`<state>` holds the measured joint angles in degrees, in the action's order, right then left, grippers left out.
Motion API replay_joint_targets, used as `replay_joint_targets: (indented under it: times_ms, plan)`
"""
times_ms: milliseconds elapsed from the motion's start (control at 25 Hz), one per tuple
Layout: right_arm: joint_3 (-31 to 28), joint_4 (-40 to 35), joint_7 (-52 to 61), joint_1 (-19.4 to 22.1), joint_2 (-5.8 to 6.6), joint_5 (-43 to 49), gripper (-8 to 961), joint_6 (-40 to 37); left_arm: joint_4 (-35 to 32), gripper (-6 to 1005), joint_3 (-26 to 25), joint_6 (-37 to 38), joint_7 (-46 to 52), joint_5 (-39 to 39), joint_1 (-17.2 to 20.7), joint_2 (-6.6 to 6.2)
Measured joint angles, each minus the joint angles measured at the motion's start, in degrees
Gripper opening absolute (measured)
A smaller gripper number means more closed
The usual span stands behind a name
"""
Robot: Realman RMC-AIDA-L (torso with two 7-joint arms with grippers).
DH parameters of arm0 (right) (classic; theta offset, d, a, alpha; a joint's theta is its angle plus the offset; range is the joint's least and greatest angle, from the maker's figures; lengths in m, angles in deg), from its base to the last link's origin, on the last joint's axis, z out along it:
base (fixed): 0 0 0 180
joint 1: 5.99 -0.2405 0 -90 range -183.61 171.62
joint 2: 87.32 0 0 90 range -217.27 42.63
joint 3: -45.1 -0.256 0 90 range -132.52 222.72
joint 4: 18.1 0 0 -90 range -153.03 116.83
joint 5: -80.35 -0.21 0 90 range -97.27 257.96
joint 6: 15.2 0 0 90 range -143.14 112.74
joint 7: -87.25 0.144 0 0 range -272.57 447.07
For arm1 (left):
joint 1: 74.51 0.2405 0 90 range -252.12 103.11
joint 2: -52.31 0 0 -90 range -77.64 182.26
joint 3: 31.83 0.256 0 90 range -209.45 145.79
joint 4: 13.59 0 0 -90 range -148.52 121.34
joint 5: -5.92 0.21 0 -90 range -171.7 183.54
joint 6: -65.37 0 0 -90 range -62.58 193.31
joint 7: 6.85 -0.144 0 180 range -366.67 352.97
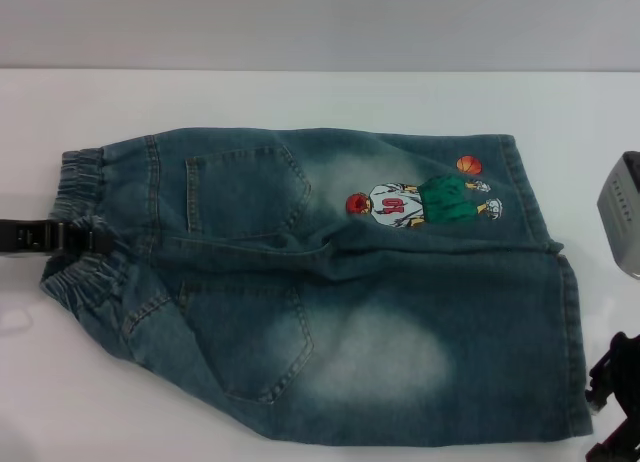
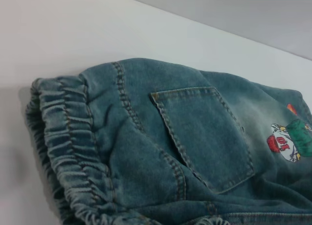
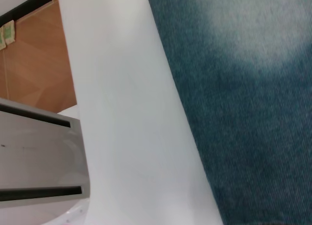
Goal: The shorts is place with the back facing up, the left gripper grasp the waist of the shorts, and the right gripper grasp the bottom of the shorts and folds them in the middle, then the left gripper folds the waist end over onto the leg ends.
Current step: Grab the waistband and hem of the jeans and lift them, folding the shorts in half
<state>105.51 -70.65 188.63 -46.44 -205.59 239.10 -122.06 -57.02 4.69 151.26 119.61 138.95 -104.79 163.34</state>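
The shorts [image 1: 330, 292] lie flat on the white table with both back pockets up. The embroidered basketball player [image 1: 425, 200] is on the far leg. The waist of the shorts [image 1: 85, 272] is the ruffled band at the left, seen close in the left wrist view [image 2: 68, 157]. My left gripper [image 1: 70, 239] reaches in from the left edge and is shut on the middle of that band, which puckers around it. The bottom of the shorts [image 1: 572, 332] is the straight hem at the right. My right gripper [image 1: 615, 387] hangs just off the near leg's hem corner.
A grey box-like part of my right arm shows at the right edge of the head view, beyond the far hem, and another grey thing shows in the right wrist view [image 3: 41, 157]. The right wrist view also shows the table's edge [image 3: 68, 64] over brown floor.
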Motion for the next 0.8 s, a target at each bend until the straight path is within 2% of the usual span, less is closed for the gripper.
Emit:
replay_joint_targets:
  times_ms: [440, 800]
  plan:
    - [0.06, -1.09, 0.05, -0.96, -0.19, -0.57, 639, -0.71, -0.03, 44, 0.03, -0.22, -0.19, -0.04, -0.05, 0.02]
    - [2.84, -1.46, 0.05, -1.36, -0.48, -3.00, 636, -0.87, 0.16, 44, 0.00, -0.31, -0.74, -0.14, -0.01, -0.08]
